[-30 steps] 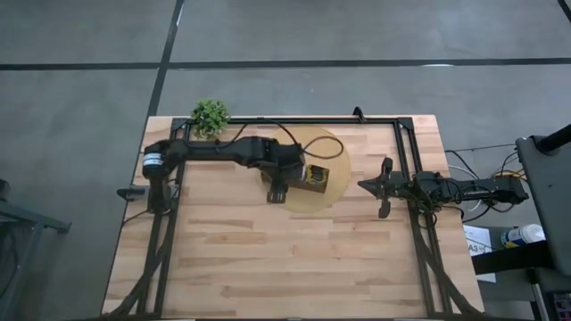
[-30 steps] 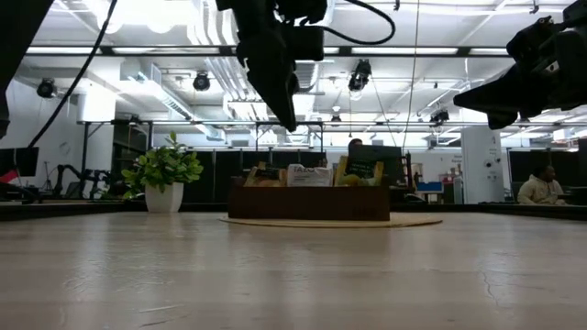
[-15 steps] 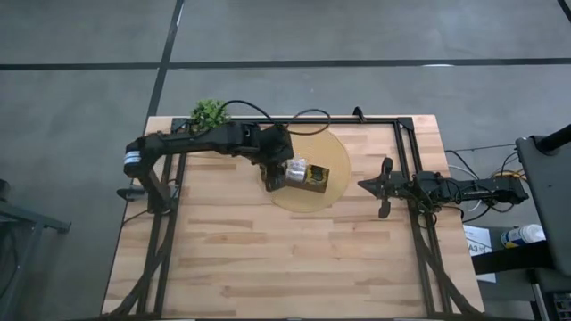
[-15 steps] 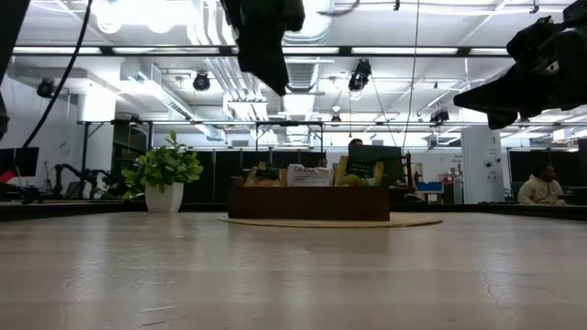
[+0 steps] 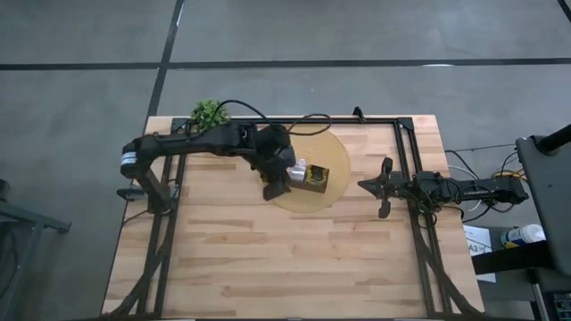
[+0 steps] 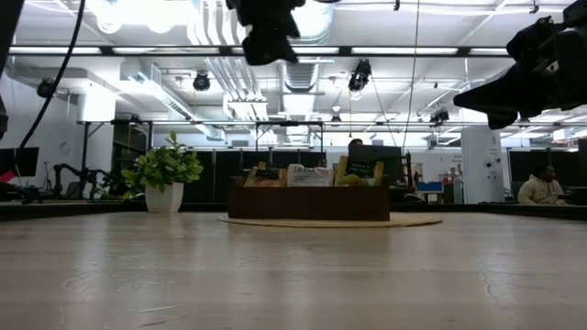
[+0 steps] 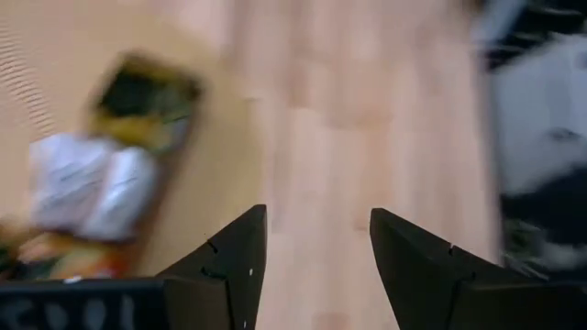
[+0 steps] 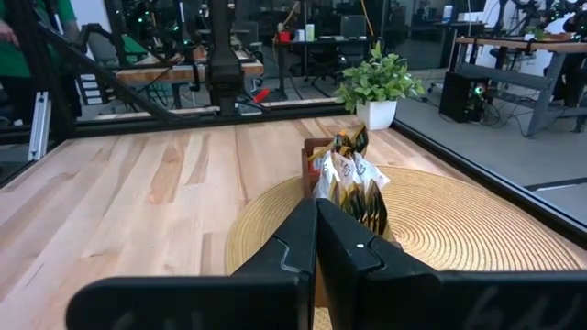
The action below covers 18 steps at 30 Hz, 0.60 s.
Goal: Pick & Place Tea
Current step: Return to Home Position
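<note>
Both jaws of the left gripper (image 7: 316,220) stand apart, empty. It has risen clear of the wooden box (image 6: 309,203), which holds the tea sachets (image 6: 309,174). Placing looks done; arm pulling back. Right gripper (image 5: 385,187) waits closed at the table's right.

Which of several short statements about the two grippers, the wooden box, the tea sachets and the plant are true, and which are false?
1. The left gripper is open and holds nothing. True.
2. The right gripper holds a tea sachet. False: it is shut, with nothing in it.
3. The wooden box stands on the round mat. True.
4. The potted plant stands inside the box. False: it stands on the table, apart from the box.
5. Tea sachets stand in the box. True.
</note>
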{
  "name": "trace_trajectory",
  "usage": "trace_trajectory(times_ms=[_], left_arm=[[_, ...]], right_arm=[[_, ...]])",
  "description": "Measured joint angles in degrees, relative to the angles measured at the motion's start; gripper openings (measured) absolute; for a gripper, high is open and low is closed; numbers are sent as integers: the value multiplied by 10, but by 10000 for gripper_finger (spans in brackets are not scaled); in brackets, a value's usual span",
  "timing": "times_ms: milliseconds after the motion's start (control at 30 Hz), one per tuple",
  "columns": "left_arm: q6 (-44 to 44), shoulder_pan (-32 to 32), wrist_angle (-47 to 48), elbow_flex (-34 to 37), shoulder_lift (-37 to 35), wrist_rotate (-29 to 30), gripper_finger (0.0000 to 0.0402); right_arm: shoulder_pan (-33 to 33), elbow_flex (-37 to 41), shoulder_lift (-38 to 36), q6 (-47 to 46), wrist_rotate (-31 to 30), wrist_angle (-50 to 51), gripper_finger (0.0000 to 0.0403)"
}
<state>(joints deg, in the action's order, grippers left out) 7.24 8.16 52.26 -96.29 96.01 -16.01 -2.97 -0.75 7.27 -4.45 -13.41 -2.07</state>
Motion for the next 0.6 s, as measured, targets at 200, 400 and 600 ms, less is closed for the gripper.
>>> trace_trajectory(times_ms=[200,400,600], left_arm=[[-53,-9,-14,22,-28,-127,188],[13,-7,-149,186,-136,-61,188],[80,-10,-353,413,-317,7,188]], right_arm=[[0,0,0,0,0,0,9],[0,0,0,0,0,0,9],[0,0,0,0,0,0,8]])
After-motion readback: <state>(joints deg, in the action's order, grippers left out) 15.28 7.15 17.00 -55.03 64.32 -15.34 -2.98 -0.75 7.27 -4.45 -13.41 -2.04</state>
